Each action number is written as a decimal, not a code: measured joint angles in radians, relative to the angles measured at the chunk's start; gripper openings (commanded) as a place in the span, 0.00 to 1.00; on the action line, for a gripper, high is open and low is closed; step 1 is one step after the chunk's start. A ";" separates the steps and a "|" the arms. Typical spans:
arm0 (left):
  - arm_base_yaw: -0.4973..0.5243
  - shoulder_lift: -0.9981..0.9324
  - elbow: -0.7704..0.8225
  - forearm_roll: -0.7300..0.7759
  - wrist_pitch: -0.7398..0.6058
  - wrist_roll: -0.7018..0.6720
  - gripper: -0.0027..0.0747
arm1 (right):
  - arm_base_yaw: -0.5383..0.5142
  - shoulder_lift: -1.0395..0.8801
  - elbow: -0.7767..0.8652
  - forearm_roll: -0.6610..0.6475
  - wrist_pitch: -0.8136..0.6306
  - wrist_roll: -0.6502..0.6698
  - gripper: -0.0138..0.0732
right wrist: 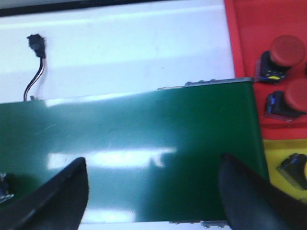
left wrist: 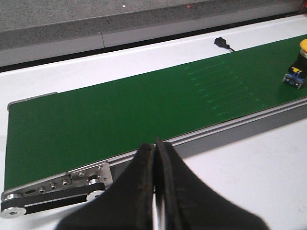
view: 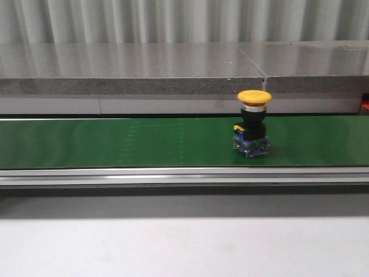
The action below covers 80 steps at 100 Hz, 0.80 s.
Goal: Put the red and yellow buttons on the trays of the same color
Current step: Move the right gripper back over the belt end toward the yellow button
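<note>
Upright on the green belt [view: 115,141], yellow button [view: 253,123]; left tool [left wrist: 154,158] pinched, right tool [right wrist: 153,184] wide

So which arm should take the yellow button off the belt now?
Probably the right. Its gripper is open above the belt's tray end, beside the yellow tray, with the yellow button on the belt's right half. The left gripper is shut, at the far end.

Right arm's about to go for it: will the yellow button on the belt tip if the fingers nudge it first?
Probably. The yellow button stands upright on the green belt with a wide cap over a narrower black body and small blue base, so it looks top-heavy. It seems rigid plastic. The domed cap may slip; gripping the body looks safer.
</note>
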 measured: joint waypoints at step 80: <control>0.000 0.000 0.000 0.000 0.000 0.000 0.01 | 0.334 0.073 0.000 0.005 0.232 -0.082 0.83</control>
